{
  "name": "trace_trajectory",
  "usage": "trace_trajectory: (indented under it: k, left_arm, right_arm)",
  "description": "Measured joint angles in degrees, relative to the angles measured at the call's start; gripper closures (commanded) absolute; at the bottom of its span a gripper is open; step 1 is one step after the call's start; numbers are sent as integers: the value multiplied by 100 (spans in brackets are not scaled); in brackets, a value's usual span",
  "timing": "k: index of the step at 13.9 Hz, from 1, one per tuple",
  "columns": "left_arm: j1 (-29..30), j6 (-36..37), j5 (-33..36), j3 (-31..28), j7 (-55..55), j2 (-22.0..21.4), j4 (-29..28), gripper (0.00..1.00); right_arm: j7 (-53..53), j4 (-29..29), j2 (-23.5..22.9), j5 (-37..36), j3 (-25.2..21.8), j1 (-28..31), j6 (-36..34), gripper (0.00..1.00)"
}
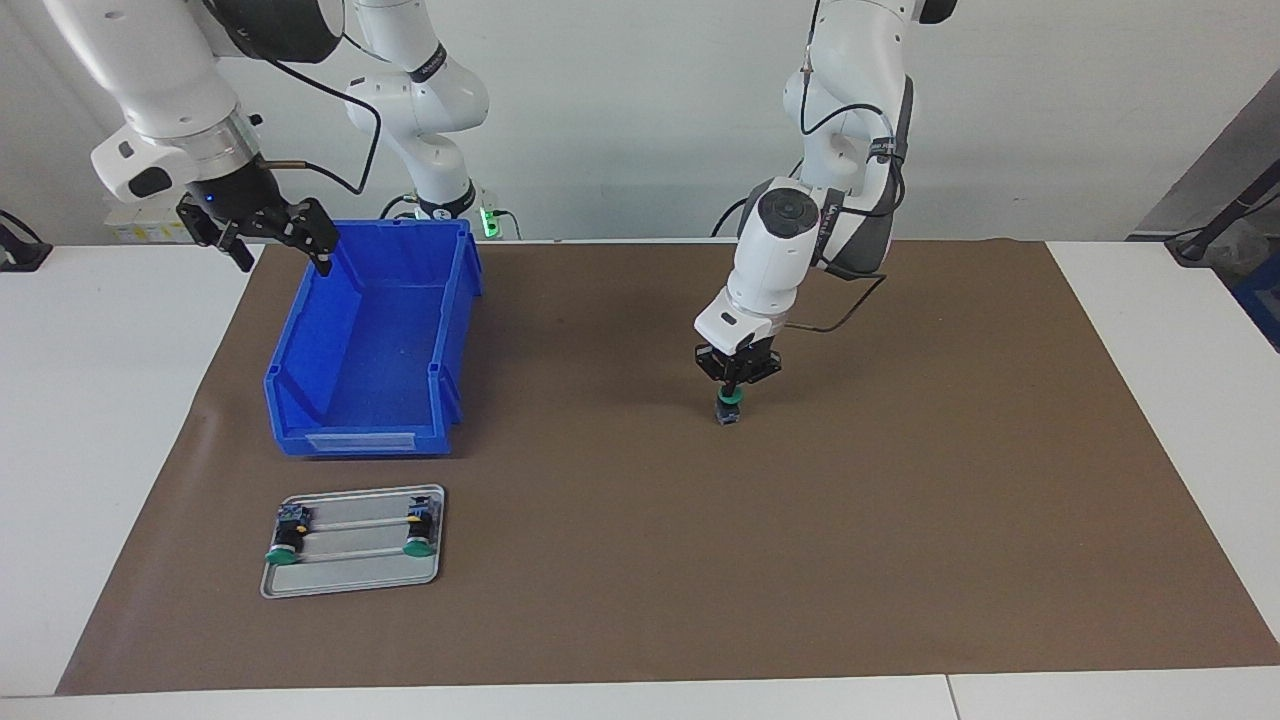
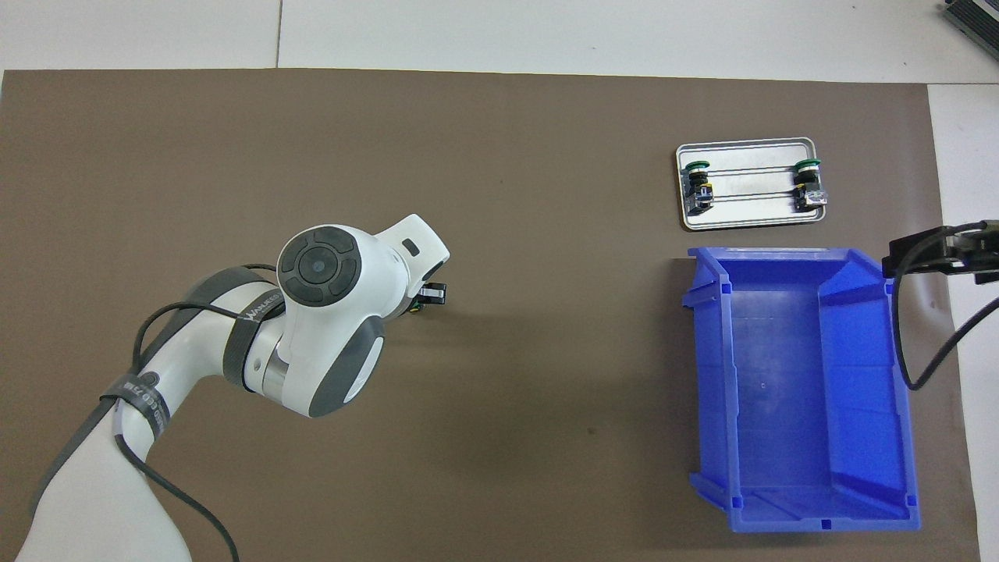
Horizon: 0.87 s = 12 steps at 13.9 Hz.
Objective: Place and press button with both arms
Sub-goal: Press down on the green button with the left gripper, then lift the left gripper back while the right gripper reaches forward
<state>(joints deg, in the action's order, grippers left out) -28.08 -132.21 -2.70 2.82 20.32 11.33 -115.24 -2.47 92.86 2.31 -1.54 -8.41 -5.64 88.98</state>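
The button (image 1: pixel 727 409) stands upright on the brown mat (image 1: pixel 900 500), green cap up, black body and blue-grey block below. My left gripper (image 1: pixel 736 388) is right on top of it, pointing straight down, fingers shut together just above the cap — not gripping the button, its base at the mat. In the overhead view my own white wrist covers nearly all of this; only a bit of the left gripper (image 2: pixel 431 294) peeks out at three o'clock of the wrist housing.

Outward now. Nothing crowds the button, only bare mat around it. In the facing view, toward nine o'clock from it sits the blue bin (image 1: pixel 372 340), a glossy plastic box, open on top, with a pale label strip on the low wall farthest from me. My right gripper (image 1: pixel 282 243) hangs in the air at the bin's upper rim corner, fingers spread wide, holding nothing; that arm waits.

At six o'clock of the bin lies the metal tray (image 1: pixel 352 580), flat, silvery, with rounded corners and raised ridges running along it. Two other buttons (image 1: pixel 286 540) lie on their sides in it, one at each end, green caps pointing away from me.

Writing: a dark band on my left forearm (image 2: pixel 257 312) carries pale lettering, too small to read surely.

The table (image 1: pixel 100 400) under the mat is white and smooth.
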Motion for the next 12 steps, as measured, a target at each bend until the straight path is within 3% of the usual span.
trace_trajectory:
  k: [7, 12]
  left_arm:
    - [1, 235, -1, -9, 5, -1, 145, 100]
    - [180, 1517, -2, -125, 12, -3, 1183, 100]
  right_arm:
    - [0, 0, 0, 0, 0, 0, 0, 0]
    - [0, 0, 0, 0, 0, 0, 0, 0]
